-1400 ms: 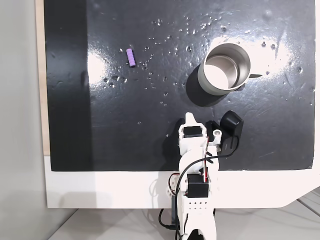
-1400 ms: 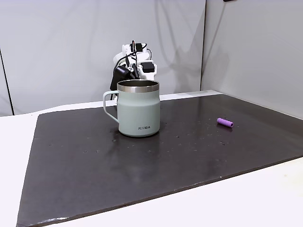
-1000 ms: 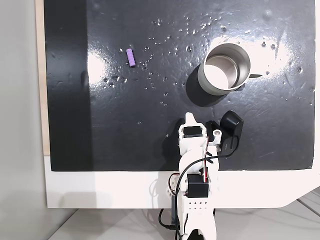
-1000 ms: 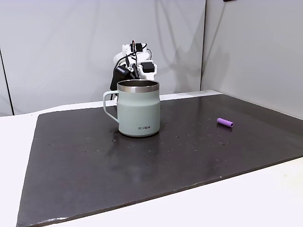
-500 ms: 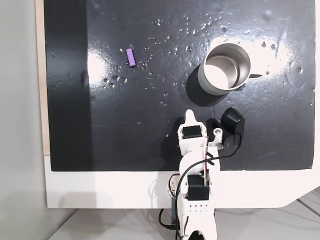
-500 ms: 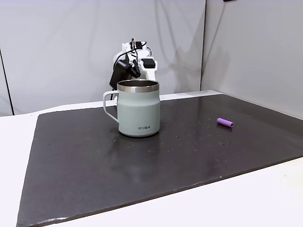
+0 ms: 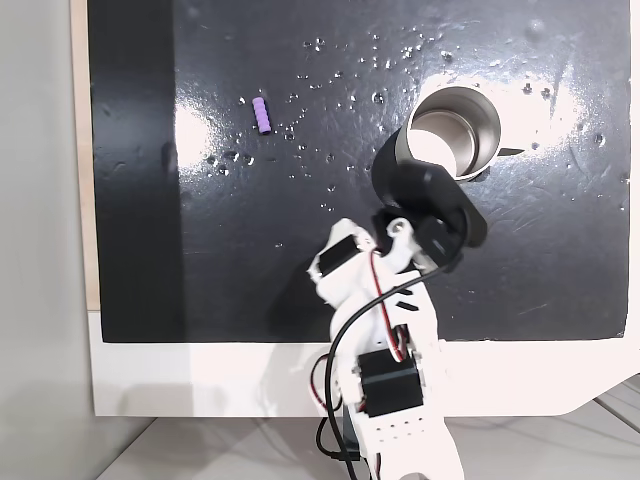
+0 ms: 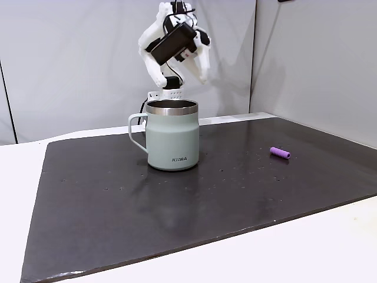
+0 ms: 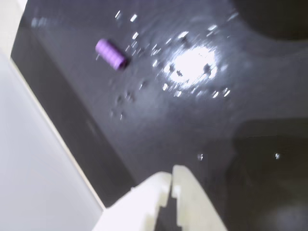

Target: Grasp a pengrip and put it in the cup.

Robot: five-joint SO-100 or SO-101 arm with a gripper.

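The pengrip (image 7: 262, 114) lies on the dark mat (image 7: 250, 250), well apart to the left of the cup (image 7: 455, 135) in a fixed view from above; in the side fixed view it sits as a small purple cylinder (image 8: 280, 152) well to the right of the cup (image 8: 172, 134). In the wrist view the pengrip (image 9: 111, 54) is blurred, near the upper left, close to the mat's pale edge, but its ribs can be made out. The mat covers most of the white desk (image 7: 200, 380).

The cup stands upright on the mat, its handle (image 8: 135, 132) toward the left in the side view. From above, the arm's black camera housing (image 7: 430, 200) overlaps the cup's lower left wall and hides part of it.

The arm (image 8: 174, 44) is raised above and behind the cup in the side view, bent over at the top. In the wrist view the gripper (image 9: 170, 185) enters from the bottom edge, its two pale fingertips (image 9: 159, 185) pressed together with nothing between them, high above the mat.
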